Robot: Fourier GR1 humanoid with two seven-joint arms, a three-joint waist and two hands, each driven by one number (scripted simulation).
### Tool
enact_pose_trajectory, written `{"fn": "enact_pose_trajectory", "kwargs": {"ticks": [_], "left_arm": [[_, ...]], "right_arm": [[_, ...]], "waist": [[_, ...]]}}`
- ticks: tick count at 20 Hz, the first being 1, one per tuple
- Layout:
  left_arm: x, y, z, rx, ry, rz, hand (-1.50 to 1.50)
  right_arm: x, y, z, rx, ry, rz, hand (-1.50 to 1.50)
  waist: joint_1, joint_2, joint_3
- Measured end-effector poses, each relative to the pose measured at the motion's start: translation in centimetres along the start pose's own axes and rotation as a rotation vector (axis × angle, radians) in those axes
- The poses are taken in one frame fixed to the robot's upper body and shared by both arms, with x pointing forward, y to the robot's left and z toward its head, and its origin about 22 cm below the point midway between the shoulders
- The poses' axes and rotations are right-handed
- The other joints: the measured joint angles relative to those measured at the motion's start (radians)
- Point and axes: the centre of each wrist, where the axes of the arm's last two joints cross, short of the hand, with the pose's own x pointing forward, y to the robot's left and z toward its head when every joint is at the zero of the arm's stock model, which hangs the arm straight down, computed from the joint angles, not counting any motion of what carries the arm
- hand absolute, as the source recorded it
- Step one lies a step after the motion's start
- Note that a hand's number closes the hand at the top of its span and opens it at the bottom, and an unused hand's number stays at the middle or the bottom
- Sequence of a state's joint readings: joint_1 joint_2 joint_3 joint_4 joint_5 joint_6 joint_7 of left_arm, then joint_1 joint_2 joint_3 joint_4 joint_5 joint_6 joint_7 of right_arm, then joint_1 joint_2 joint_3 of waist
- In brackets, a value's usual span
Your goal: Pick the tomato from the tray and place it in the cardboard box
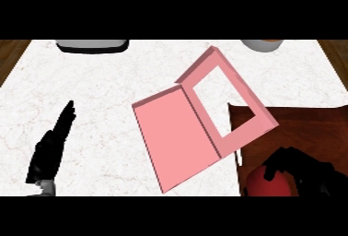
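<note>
Tomato (266, 183) half hidden under right hand (309, 173), tray (299, 129) cut off

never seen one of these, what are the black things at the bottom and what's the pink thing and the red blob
This is one picture taken from the robot's head, looking steeply down at a white marble counter. The black shapes are the robot's own hands. The left hand shows at the lower left, open with fingers straight, touching nothing. The right hand is at the lower right, fingers curled over the red blob, which is a tomato. The tomato sits on a dark brown tray. The pink thing is a box with its flap laid open; the tomato is meant to go in there. Two partly cut-off objects sit along the far edge; I cannot tell what they are.
</note>
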State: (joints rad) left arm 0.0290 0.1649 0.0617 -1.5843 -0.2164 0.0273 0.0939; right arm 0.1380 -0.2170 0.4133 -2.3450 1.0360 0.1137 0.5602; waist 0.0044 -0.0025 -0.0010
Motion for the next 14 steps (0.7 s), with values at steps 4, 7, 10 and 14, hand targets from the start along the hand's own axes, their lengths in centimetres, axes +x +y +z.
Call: {"fn": "enact_pose_trajectory", "kwargs": {"ticks": [4, 7, 10, 14], "left_arm": [[0.2, 0.3, 0.1, -0.001, -0.004, -0.001, 0.00], [-0.1, 0.6, -0.2, -0.005, -0.006, 0.002, 0.00], [-0.3, 0.6, -0.4, -0.004, -0.006, 0.005, 0.00], [-0.2, 0.4, -0.6, -0.005, -0.004, 0.000, 0.00]], "right_arm": [[3.1, -0.5, -1.6, -0.006, -0.050, -0.053, 1.50], [5.7, -0.8, -3.0, -0.009, -0.061, -0.085, 1.50], [7.7, -0.9, -5.0, 0.001, -0.058, -0.096, 1.50], [10.1, -0.3, -8.2, 0.025, -0.050, -0.098, 1.50]], "waist": [[0.005, 0.001, 0.000], [0.005, 0.002, -0.001], [0.006, 0.002, -0.001], [0.008, 0.003, 0.000]]}}
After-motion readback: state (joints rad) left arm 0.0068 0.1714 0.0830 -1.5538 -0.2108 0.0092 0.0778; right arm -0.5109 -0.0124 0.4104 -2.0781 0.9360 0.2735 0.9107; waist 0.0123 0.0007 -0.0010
